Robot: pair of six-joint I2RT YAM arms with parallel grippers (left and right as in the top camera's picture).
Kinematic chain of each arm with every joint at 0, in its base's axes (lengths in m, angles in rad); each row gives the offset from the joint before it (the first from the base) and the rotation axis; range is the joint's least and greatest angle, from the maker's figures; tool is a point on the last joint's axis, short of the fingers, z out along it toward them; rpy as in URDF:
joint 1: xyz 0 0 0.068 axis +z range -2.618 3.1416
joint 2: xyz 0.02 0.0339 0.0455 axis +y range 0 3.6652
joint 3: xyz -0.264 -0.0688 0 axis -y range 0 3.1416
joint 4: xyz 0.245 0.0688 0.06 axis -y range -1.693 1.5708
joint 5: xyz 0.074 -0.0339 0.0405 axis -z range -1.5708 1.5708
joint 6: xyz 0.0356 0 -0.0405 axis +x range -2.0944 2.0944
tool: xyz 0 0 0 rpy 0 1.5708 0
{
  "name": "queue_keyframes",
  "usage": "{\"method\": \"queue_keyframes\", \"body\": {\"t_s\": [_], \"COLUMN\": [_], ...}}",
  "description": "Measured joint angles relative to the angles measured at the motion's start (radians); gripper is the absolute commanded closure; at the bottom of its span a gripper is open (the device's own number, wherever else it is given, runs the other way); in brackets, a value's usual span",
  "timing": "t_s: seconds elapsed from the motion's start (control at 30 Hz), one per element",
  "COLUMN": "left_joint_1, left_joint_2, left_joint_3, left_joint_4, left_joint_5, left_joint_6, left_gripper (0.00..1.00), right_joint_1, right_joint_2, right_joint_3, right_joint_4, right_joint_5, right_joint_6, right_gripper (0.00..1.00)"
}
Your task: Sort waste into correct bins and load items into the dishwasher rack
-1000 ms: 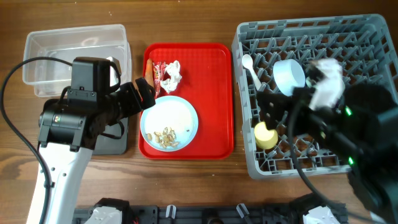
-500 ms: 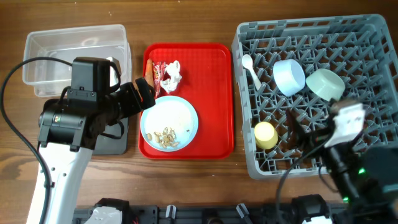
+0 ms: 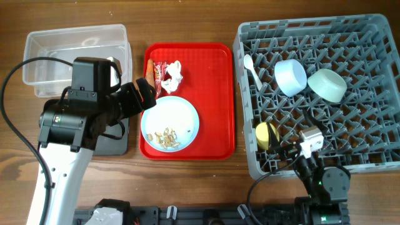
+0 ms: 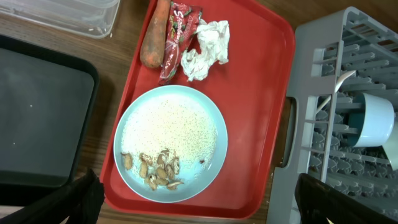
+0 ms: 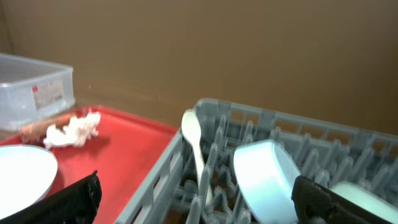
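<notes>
The pale blue plate (image 4: 211, 165) sits at the near end of the flat red serving tray (image 4: 255, 93), the one dish not yet in the dishwasher rack (image 3: 356, 50), with a thin spread of white rice grains (image 4: 177, 124) and a clump of brownish food scraps (image 4: 155, 168) on its smooth, shallow face. Beyond it on the tray lie a tapered orange carrot piece (image 4: 154, 40), a glossy red-and-white wrapper (image 4: 177, 37) beside it and a crumpled white tissue (image 4: 205, 46). The left gripper (image 4: 199, 186) hovers above the plate with its fingers spread wide and empty, and the right gripper (image 5: 196, 193), low at the rack's front edge, is likewise parted and holds nothing. The grey pegged rack holds the white spoon (image 5: 194, 134), the light blue bowl (image 3: 290, 77), the mint-green bowl (image 3: 327, 84) and the small yellow cup (image 3: 267, 135). The clear plastic tub (image 3: 75, 53) looks empty and what shows of the matte black tray (image 4: 37, 124) is bare, so waste sorting appears to be the step in hand. The next move likely calls for the left gripper to drop and pinch a light, yielding piece such as the tissue or wrapper. The firm carrot may roll, and the loose rice probably suits tipping the plate over a bin, gripped by its thin rim. Which bin takes which waste cannot be told
</notes>
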Motion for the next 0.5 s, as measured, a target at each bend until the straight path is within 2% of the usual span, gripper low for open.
{"method": "queue_keyframes", "body": {"t_s": [0.5], "left_joint_1": [0.000], "left_joint_2": [0.000], "left_joint_3": [0.000], "left_joint_4": [0.002], "left_joint_5": [0.000], "left_joint_6": [-0.004], "left_gripper": [0.00], "right_joint_1": [0.000], "right_joint_2": [0.000], "right_joint_3": [-0.015], "right_joint_4": [0.013], "right_joint_5": [-0.007], "right_joint_6": [-0.001], "right_gripper": [0.00]}}
